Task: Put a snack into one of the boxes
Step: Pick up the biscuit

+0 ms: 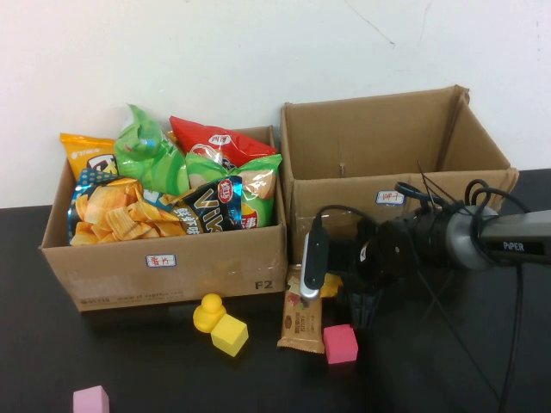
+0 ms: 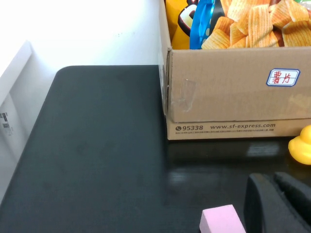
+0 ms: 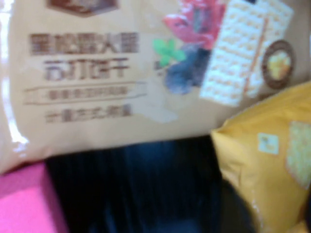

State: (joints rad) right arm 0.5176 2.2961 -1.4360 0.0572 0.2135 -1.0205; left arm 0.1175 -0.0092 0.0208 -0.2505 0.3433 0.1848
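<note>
At the far left of the black table (image 1: 129, 361) a pink block (image 1: 91, 400) is seen near the front edge. The left gripper (image 2: 279, 204) is not shown in the high view; in its own wrist view only a dark part of it appears, beside that pink block, and whether its jaws are open or closed cannot be told. It is judged to be parked.

Next comes the left box (image 1: 164, 267), which is filled with chip bags (image 1: 172, 194). Just in front of it a yellow duck (image 1: 207, 311) and a yellow block (image 1: 229, 335) are found, touching or nearly so.

Between the two boxes, at the table's front, a tan biscuit packet (image 1: 301, 323) lies, with a smaller yellow packet (image 1: 331, 284) beside it and a magenta block (image 1: 340, 343) just by its lower end. The right gripper (image 1: 349, 297) is held low over these snacks, in front of the right box (image 1: 387, 163), which appears empty. Its wrist view is filled by the tan and yellow packets, but the jaws themselves are hidden, so their state cannot be told; no snack seems to be lifted yet.

The reaching and grasping step is judged to be in hand. For the next move, one packet must be closed on cleanly, without the magenta block being caught, then raised above the box wall and released inside.
</note>
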